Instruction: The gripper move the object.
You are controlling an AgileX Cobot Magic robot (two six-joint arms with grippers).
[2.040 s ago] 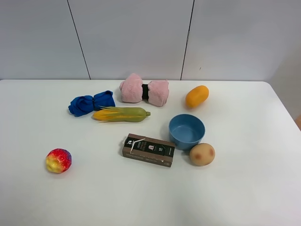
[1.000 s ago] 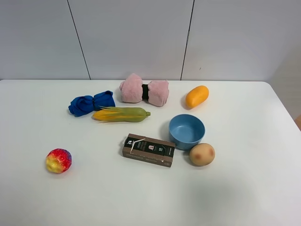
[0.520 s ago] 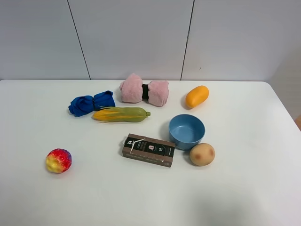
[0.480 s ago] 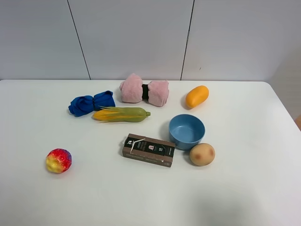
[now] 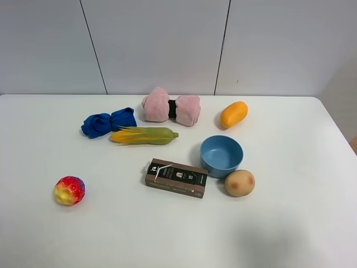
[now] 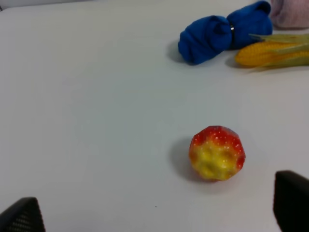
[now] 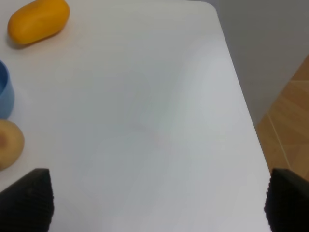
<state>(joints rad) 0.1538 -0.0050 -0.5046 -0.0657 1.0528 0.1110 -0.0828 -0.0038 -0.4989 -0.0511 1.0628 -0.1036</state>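
Observation:
The toy corn cob [image 5: 144, 135] lies on the white table [image 5: 290, 139], yellow kernels to the left and green husk to the right, just in front of a blue cloth. Its yellow end also shows in the left wrist view [image 6: 273, 52]. Neither gripper shows in the exterior high view. In the left wrist view my left gripper [image 6: 157, 212] is open and empty, its black fingertips [image 6: 21, 216] wide apart, well short of the corn. In the right wrist view my right gripper [image 7: 157, 200] is open and empty, its fingertips [image 7: 287, 200] over bare table near the right edge.
A rolled blue cloth [image 5: 107, 122], a pink cloth roll [image 5: 171, 108], an orange mango [image 5: 233, 114], a blue bowl [image 5: 221, 154], a tan potato [image 5: 240, 182], a brown box [image 5: 176, 177] and a red-yellow ball [image 5: 69, 190] lie around. The ball [image 6: 216, 152] sits just ahead of my left gripper.

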